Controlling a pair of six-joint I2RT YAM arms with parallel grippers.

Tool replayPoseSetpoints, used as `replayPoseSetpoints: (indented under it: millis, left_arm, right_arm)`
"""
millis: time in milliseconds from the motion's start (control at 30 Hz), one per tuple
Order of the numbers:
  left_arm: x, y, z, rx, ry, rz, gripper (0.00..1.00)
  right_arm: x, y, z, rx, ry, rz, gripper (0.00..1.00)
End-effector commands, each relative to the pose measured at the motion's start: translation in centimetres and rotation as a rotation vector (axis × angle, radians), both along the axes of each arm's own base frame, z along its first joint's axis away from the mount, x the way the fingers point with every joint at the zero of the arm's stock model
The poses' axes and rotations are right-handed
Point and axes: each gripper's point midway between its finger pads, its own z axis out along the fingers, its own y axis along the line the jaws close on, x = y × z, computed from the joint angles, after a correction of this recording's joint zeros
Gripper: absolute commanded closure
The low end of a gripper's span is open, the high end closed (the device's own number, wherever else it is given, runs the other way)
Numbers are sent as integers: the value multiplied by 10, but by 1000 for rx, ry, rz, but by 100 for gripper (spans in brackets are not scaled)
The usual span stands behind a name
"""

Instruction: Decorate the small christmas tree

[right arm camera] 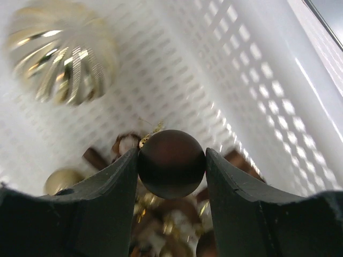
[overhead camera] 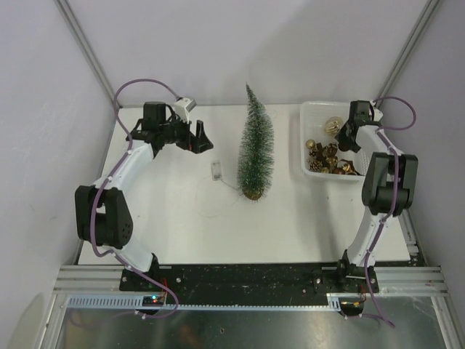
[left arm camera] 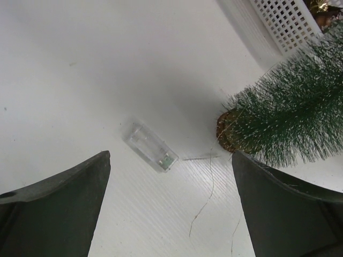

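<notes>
right pincer point(right arm camera: 171, 155) clamps a dark, perhaps brown, ball point(right arm camera: 171, 174) in the basket point(right arm camera: 257, 80).

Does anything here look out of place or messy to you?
Only one thing: a small clear box lies on the table beside the tree, with thin wire straggling loose near it instead of on the tree. Otherwise nothing looks spilled or broken.
</notes>
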Motion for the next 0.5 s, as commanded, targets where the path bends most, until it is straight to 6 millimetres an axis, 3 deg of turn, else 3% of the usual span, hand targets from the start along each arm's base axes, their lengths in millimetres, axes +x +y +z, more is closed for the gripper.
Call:
replayPoseSetpoints:
  millis: [0,100,233,367,467]
  left_arm:
    - [7,-14,19,-65,-20,-42,0]
    - [5,-15,15,-68,-11,-49,0]
    - [2,-15,18,-69,-22,-57,0]
    - [-1,-16,31,-82,-50,-71,0]
    - [-1,-20,45,-107,-67,-89,0]
  right_arm:
    - [-5,35,117,-12,-260,58,75]
    - [-25,64,174,-7,-377,121,75]
    - [-53,105,227,3,-486,232,74]
    - [-82,149,260,32,-561,360,73]
    - [-103,182,272,48,-589,462,73]
